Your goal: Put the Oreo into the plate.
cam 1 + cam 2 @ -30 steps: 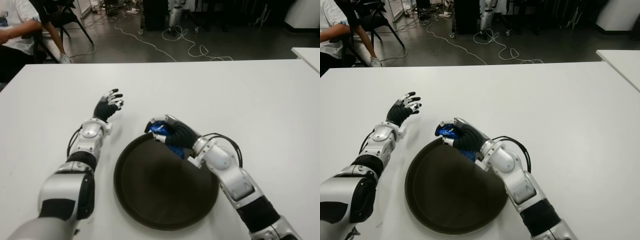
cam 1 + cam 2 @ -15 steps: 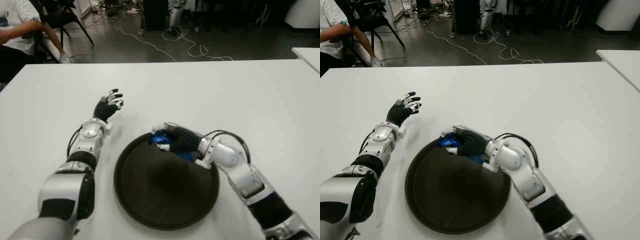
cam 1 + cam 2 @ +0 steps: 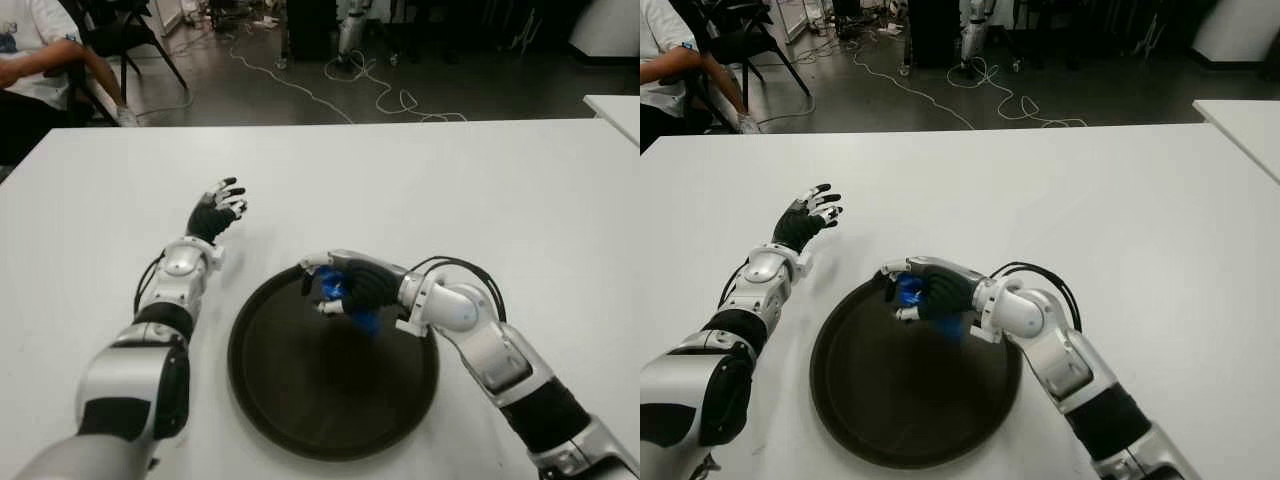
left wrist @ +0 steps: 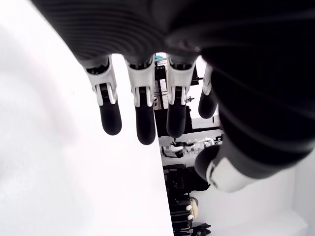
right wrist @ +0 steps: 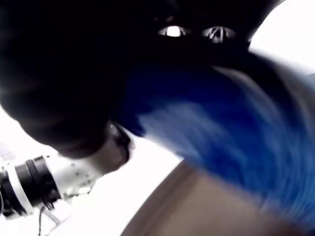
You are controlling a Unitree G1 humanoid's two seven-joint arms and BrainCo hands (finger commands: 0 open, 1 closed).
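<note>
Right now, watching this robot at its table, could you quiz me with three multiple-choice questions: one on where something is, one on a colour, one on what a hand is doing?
1. Where is the blue Oreo packet?
A. over the plate's far rim
B. beside the left hand
C. at the table's edge

2. What colour is the plate?
A. white
B. dark brown
C. red

3. What is the left hand doing?
A. gripping the plate
B. holding the packet
C. open, holding nothing

Answers: 1 A, the right hand grips the packet above the plate's far rim; 2 B, the round plate shows dark brown on the white table; 3 C, its fingers are spread over the table left of the plate.
</note>
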